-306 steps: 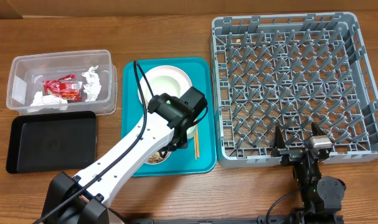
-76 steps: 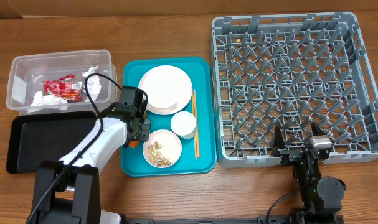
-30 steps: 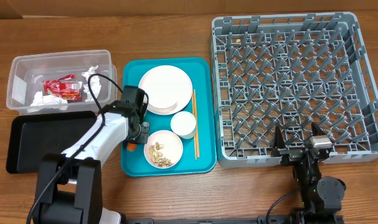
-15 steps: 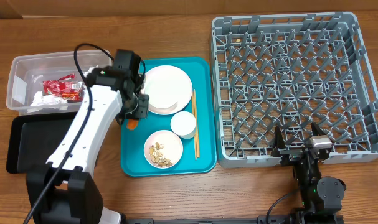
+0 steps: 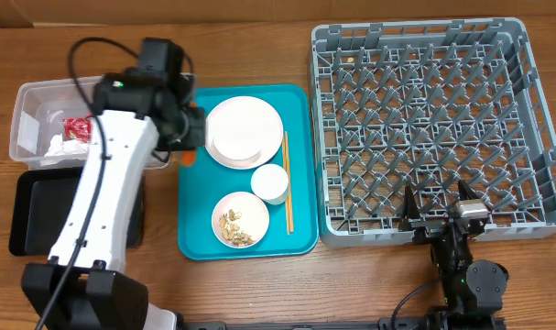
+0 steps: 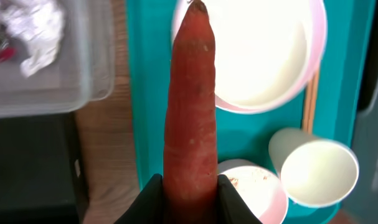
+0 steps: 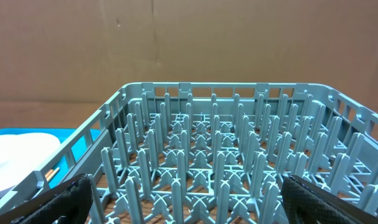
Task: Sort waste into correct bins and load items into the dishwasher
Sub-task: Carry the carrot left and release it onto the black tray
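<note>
Well, my left hand point(image 6: 189, 190) is pinched narrow on the thick end of the carrot piece point(image 6: 190, 106), which stands straight out between the two fingers point(image 6: 152, 194). Seen from above, I hang over the left rim of the teal tray point(image 5: 300, 234), just beside the near right corner of the clear tub point(image 5: 39, 92). The carrot's tip reaches over the edge of the plate point(image 6: 263, 56). The tub holds the red wrapper point(image 5: 74, 128) and the tissues point(image 5: 62, 147). The black tray point(image 5: 35, 213) lies just near of it on the worktop point(image 5: 259, 37), and what shows of it is bare.

I judge that a food scrap belongs in the black tray rather than with the paper and foil. So the step is to carry left and nearer, clear of the tub's wall, until the whole carrot is over the tray's floor. It is long and held by one end, so I should grip firmly and travel level. I should come low before parting the fingers and let go well inside the rim, lest it roll out onto the wood.

The cup point(image 5: 270, 183), the crumb bowl point(image 5: 224, 206) and the chopsticks point(image 5: 287, 183) sit in the teal tray. The grey rack point(image 5: 433, 119) to the right holds no dishes. My right hand point(image 5: 437, 207) rests at the rack's near edge, jaws wide and empty.
</note>
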{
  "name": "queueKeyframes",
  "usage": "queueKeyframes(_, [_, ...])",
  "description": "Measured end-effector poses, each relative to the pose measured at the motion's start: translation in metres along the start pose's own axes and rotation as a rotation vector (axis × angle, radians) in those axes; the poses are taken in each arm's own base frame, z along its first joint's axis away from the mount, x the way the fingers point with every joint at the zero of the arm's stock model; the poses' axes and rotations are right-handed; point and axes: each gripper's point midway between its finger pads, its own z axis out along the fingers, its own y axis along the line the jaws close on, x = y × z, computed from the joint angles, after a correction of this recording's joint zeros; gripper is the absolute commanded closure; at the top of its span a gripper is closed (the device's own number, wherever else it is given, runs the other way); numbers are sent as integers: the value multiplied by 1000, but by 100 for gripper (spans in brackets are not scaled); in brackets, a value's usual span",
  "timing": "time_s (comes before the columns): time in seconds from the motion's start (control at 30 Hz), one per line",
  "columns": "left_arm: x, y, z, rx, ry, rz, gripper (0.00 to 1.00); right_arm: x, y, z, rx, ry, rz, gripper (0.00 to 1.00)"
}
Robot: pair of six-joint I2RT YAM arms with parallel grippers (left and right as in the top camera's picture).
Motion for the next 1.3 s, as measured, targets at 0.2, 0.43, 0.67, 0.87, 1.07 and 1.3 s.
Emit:
queueKeyframes(0.2, [3, 69, -6, -56, 25, -388, 96, 0, 0, 0, 0, 0, 0, 0])
queueKeyframes(0.43, [19, 153, -16, -65, 31, -805, 96, 0, 0, 0, 0, 0, 0, 0])
queueKeyframes(0.67, [34, 208, -25, -64, -7, -1080, 96, 0, 0, 0, 0, 0, 0, 0])
queueKeyframes(0.87, [43, 239, -10, -116, -46, -1205, 96, 0, 0, 0, 0, 0, 0, 0])
queueKeyframes(1.07, [62, 243, 39, -139, -17, -1243, 96, 0, 0, 0, 0, 0, 0, 0])
queueKeyframes(1.3, [74, 244, 69, -142, -17, -1256, 95, 0, 0, 0, 0, 1, 0, 0])
